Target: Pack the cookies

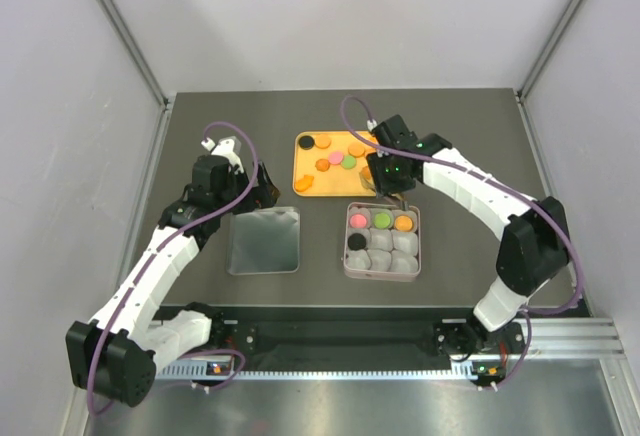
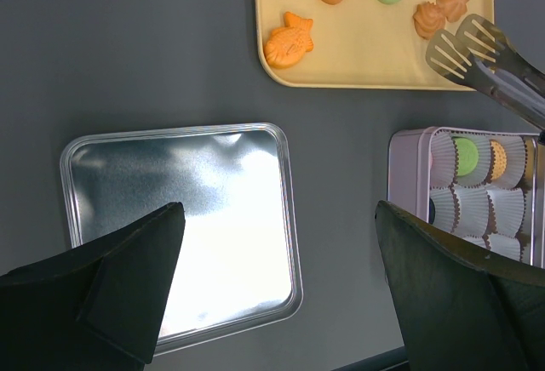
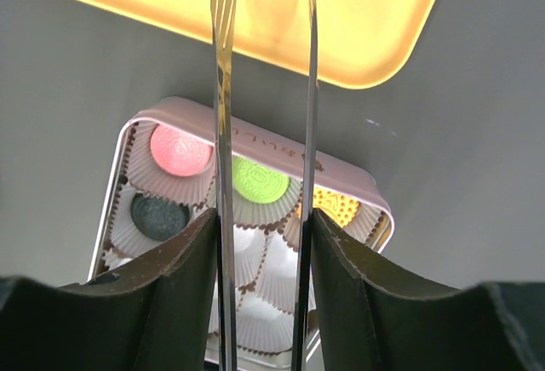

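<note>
Clamping the tongs [image 3: 223,133], the right pincer [image 3: 262,235] hangs just right of the cookies [image 1: 336,161] on the tray [image 2: 366,48], nearer than the wide-open left pincer [image 2: 277,218].

A dark grey tabletop [image 1: 200,126] sat inside a booth of plain pale walls [image 1: 340,16], with grey metal struts [image 1: 122,31] at the back corners and a slotted aluminium rail [image 1: 570,341] along the near edge.
</note>
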{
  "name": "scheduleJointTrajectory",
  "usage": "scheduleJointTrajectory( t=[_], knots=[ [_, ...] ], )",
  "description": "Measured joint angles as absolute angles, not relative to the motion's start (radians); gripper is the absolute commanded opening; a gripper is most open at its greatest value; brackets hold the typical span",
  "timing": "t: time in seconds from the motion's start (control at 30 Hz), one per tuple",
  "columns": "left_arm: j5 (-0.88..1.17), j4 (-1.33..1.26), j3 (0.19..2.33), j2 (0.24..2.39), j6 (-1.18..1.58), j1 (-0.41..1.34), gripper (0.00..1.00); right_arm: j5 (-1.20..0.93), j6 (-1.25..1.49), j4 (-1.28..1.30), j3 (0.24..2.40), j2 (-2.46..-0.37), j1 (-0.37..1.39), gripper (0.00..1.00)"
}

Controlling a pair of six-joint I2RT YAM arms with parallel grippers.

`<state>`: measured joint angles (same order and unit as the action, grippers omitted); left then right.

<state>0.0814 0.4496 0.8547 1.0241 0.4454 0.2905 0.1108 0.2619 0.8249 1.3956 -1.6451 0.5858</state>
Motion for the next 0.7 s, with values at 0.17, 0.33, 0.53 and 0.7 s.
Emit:
scheduleJointTrajectory(
  t=[0.17,0.33,0.53,0.7],
  knots=[
    [0.081,0.45,0.855,1.024,0.445,0.29,0.98,0.116,0.262,0.805,1.396,-1.66,0.573,0.45],
    [0.081,0.45,0.855,1.024,0.445,0.29,0.98,0.111,0.262,0.786,1.4,-1.682,0.558,0.45],
    [0.081,0.45,0.855,1.024,0.445,0.29,0.98,0.093,0.262,0.76,1.409,-1.72,0.533,0.45],
    [0.081,0.45,0.855,1.024,0.445,0.29,0.98,0.073,0.263,0.744,1.409,-1.742,0.52,0.45]
  ],
)
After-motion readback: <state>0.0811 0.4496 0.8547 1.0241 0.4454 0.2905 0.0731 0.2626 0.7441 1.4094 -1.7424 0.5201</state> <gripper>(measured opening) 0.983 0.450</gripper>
